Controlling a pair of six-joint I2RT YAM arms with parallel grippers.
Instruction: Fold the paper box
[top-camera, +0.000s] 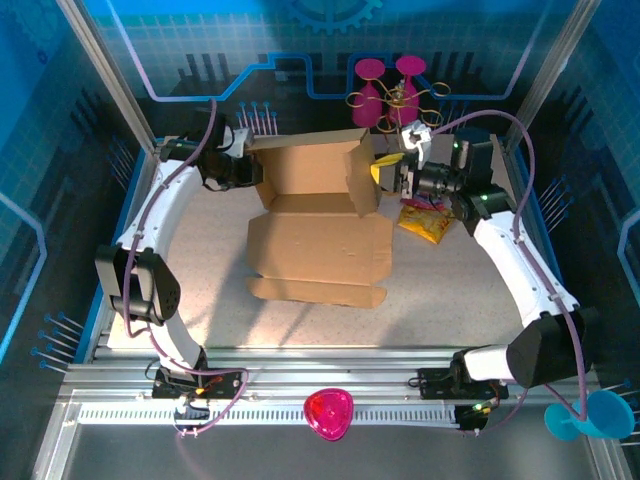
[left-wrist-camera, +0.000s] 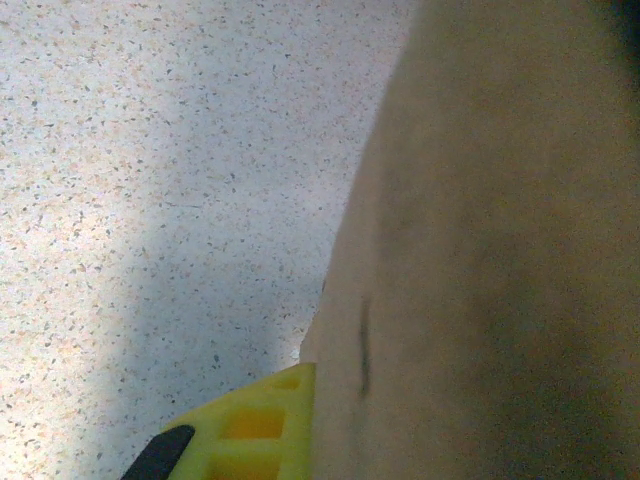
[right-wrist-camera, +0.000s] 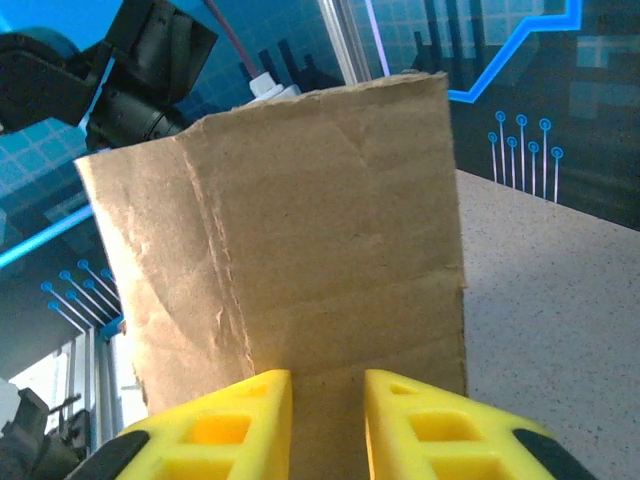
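Note:
The brown cardboard paper box lies unfolded mid-table, with its back panel standing upright and a side flap bent forward at the right. My left gripper is at that panel's left edge. In the left wrist view one yellow finger presses flat against the cardboard, and the sheet hides the other finger. My right gripper is at the right flap. Its fingertips stand slightly apart against the face of the flap, pinching nothing.
A yellow snack bag lies just right of the box, under the right arm. Pink glasses stand at the back wall. A pink object sits on the front rail, and a teal cup at the front right. Speckled table shows left of the box.

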